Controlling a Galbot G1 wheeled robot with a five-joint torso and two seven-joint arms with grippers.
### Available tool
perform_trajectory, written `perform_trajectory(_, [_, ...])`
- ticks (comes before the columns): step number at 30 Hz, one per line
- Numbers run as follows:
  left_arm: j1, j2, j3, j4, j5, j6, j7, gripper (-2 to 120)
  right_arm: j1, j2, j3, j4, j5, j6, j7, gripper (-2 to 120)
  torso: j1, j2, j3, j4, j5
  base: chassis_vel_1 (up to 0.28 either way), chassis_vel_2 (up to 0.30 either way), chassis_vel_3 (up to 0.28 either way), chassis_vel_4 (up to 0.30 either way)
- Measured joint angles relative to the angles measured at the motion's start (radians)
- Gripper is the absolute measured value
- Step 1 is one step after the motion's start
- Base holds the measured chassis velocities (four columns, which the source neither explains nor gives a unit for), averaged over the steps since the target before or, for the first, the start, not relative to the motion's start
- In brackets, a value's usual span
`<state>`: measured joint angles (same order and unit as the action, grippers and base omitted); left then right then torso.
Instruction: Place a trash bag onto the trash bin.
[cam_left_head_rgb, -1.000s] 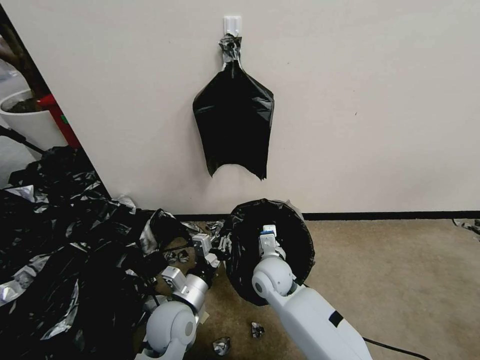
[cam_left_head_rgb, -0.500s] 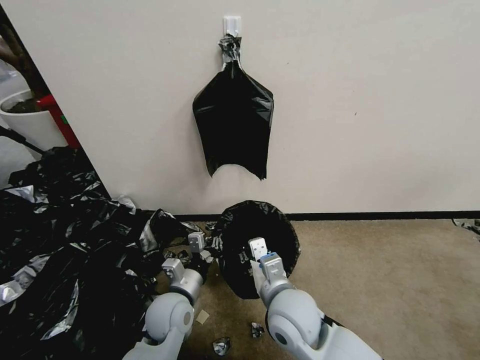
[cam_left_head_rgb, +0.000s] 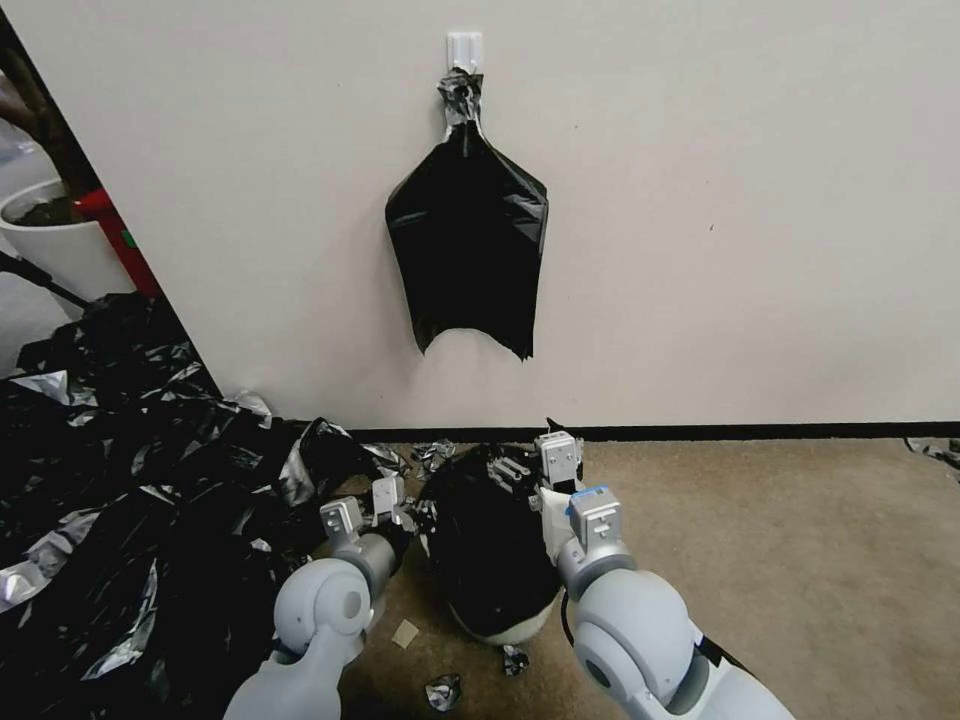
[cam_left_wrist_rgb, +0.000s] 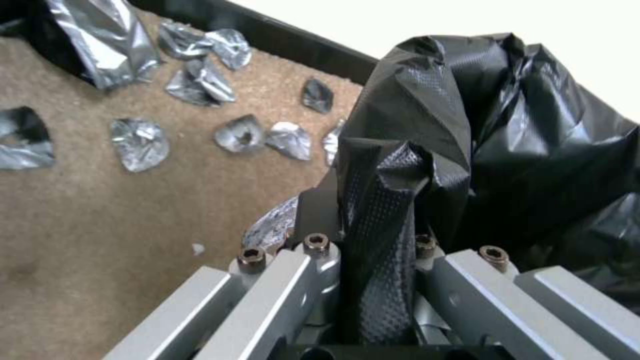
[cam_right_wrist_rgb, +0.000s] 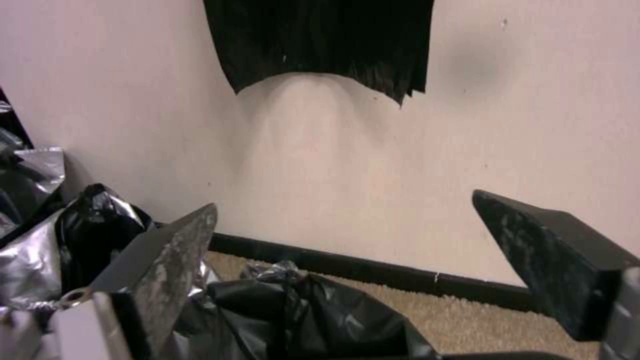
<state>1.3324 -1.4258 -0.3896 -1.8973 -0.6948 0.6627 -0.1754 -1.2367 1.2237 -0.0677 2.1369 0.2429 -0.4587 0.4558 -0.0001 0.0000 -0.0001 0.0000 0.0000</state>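
Nearest, on the carpet (cam_left_head_rgb: 800, 560): small foil wads (cam_left_head_rgb: 442, 690) by the arms' elbows. Trash bin (cam_left_head_rgb: 520, 630) between the two arms, cream base just showing under the trash bag (cam_left_head_rgb: 490, 550) that wraps it. Left gripper (cam_left_head_rgb: 405, 515) at the bag's left side, jaws clamped on a twisted fold of black film (cam_left_wrist_rgb: 383, 240). Right gripper (cam_left_head_rgb: 535, 470) above the bag's far top edge, fingers (cam_right_wrist_rgb: 173, 265) spread wide with nothing between them. Heap of black-and-silver sheets (cam_left_head_rgb: 120, 500) to the left. Beyond, the wall (cam_left_head_rgb: 750, 200), a second black bag (cam_left_head_rgb: 468, 240) hanging from a hook (cam_left_head_rgb: 465, 48)
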Motion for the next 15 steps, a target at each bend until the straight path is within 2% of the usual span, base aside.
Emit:
perform_trajectory(6, [0.035,0.012,0.016,-0.005,0.081,-0.08,0.008,27,-0.009,0.018,0.013,-0.028,-0.006,0.021,0.0,100,0.0,0.0,0.0,0.0,-0.0001,0.0,0.0,0.0,0.0])
perform_trajectory(9, [0.053,0.021,0.015,-0.027,0.088,-0.103,0.019,35,-0.012,0.021,0.018,-0.033,-0.006,0.028,0.0,100,0.0,0.0,0.0,0.0,0.0,0.0,0.0,0.0,0.0])
perform_trajectory(12, [0.079,0.042,0.003,-0.063,0.091,-0.126,0.037,50,-0.015,0.025,0.026,-0.041,-0.006,0.046,0.0,100,0.0,0.0,0.0,0.0001,-0.0001,0.0,0.0,0.0,0.0])
perform_trajectory(13, [0.079,0.042,0.003,-0.063,0.091,-0.126,0.037,50,-0.015,0.025,0.026,-0.041,-0.006,0.046,0.0,100,0.0,0.0,0.0,0.0001,-0.0001,0.0,0.0,0.0,0.0])
perform_trajectory(15, [0.088,0.054,-0.006,-0.079,0.092,-0.143,0.048,60,-0.018,0.028,0.031,-0.045,-0.009,0.057,0.001,100,0.0,0.0,0.0,0.0001,0.0,0.0,0.0,0.0,0.0])
